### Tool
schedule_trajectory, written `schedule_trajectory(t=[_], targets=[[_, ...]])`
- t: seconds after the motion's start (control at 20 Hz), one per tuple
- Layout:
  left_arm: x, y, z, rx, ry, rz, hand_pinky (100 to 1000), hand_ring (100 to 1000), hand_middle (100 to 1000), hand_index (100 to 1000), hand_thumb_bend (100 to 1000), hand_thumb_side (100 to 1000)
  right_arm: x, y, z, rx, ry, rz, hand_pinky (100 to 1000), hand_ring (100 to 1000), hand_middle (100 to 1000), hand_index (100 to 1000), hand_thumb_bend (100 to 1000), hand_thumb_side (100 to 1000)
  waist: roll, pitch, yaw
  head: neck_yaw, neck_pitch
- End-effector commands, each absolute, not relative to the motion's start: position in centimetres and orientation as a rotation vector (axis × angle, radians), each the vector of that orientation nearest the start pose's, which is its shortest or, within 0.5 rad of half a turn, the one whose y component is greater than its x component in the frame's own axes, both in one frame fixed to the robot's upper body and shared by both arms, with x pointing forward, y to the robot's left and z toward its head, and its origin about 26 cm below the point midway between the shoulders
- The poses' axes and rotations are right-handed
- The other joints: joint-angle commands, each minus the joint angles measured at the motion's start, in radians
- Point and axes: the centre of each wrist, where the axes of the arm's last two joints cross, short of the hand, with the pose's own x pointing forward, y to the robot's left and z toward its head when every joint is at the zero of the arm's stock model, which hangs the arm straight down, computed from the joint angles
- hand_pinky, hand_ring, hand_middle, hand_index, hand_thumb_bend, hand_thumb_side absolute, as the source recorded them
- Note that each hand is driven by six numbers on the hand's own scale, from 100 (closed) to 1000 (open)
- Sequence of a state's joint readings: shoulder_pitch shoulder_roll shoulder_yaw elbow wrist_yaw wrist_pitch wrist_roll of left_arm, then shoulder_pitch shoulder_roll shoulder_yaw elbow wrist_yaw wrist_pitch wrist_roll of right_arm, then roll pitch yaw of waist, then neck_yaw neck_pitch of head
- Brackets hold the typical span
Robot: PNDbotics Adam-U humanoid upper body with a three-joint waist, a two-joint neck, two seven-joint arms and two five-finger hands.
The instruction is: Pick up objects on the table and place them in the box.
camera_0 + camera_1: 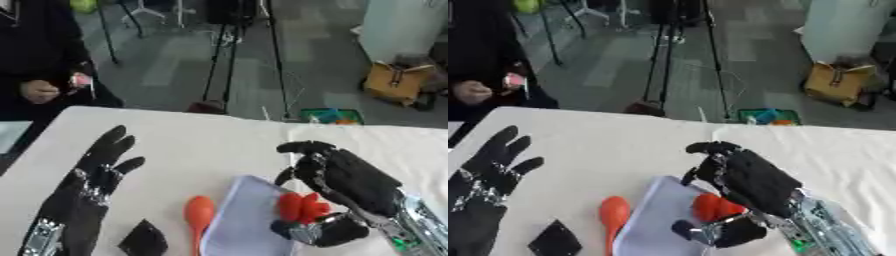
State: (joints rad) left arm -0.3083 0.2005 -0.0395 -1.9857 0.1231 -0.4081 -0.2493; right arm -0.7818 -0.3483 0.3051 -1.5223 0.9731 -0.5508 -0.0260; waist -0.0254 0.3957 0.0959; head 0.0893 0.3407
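While right hand [346, 182] hangs over the box [241, 220], fingers open above a red obj [300, 206], we're at reach step imo. Next: lower, grasp. Orange spoon [199, 212] just left of box; left hand [92, 185] flat, spread.

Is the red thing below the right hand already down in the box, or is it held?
Not held: the red object lies at the pale box's right edge, below the open right hand. Contact with the box cannot be told.
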Motion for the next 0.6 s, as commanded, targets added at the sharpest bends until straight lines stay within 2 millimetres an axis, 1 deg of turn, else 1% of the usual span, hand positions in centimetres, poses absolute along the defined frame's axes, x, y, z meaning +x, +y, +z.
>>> schedule_trajectory(t=[0.05, 0.35, 0.55, 0.6], targets=[[30.1, 23.0, 19.5, 0.332, 3.467, 0.741, 912, 1000, 988, 922, 160, 1000, 39.3, -17.1, 24.3, 0.886, 2.515, -1.63, 769, 851, 209, 673, 520, 810, 0.002, -0.024, -0.001, 0.002, -0.012], [30.1, 23.0, 19.4, 0.328, 3.466, 0.744, 912, 1000, 989, 922, 158, 1000, 38.9, -17.3, 24.9, 0.879, 2.551, -1.594, 769, 853, 212, 676, 526, 811, 0.006, -0.021, -0.003, 0.003, -0.016], [30.1, 23.0, 19.4, 0.325, 3.466, 0.742, 912, 1000, 989, 922, 158, 1000, 38.5, -17.5, 25.6, 0.873, 2.58, -1.543, 771, 857, 228, 687, 519, 839, 0.008, -0.022, -0.006, 0.004, -0.019], [30.1, 23.0, 19.4, 0.322, 3.467, 0.735, 914, 1000, 991, 925, 162, 1000, 38.3, -17.8, 25.9, 0.878, 2.591, -1.516, 778, 863, 280, 702, 485, 895, 0.008, -0.024, -0.008, 0.006, -0.019]])
